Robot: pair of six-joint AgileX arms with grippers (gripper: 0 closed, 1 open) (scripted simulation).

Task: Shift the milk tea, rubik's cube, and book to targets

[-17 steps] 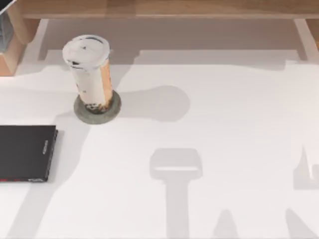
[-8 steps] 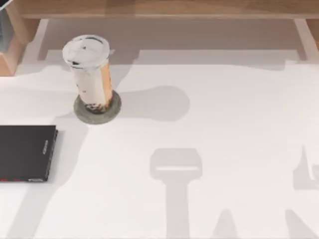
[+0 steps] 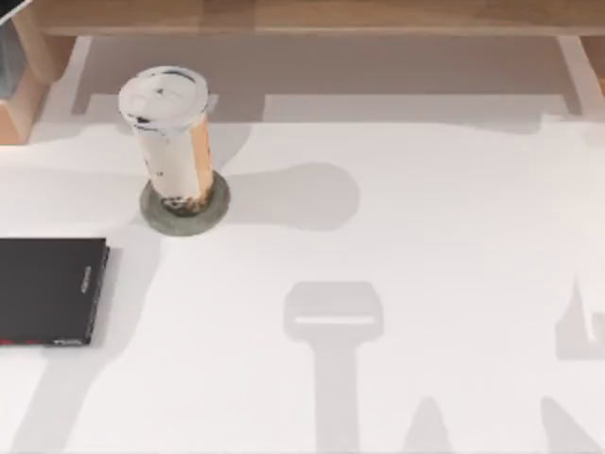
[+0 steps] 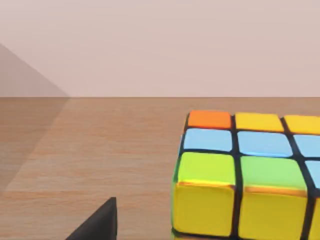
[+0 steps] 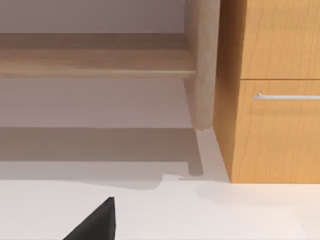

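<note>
The milk tea (image 3: 170, 132), a tall cup with a white lid and orange-and-white sides, stands upright on the round grey-green target disc (image 3: 185, 206) at the table's back left. The flat black book lies at the left edge with nothing on it. The rubik's cube (image 4: 245, 175) rests on a brown wooden surface (image 4: 100, 150), close in front of my left gripper, of which a dark tip (image 4: 97, 222) shows. A dark tip (image 5: 95, 222) of my right gripper hangs over the white table, facing a wooden cabinet.
A wooden shelf unit (image 3: 302, 17) runs along the table's far edge. In the right wrist view stand a round wooden leg (image 5: 202, 65) and a cabinet with a drawer handle (image 5: 285, 96). Arm shadows (image 3: 333, 312) fall across the white tabletop.
</note>
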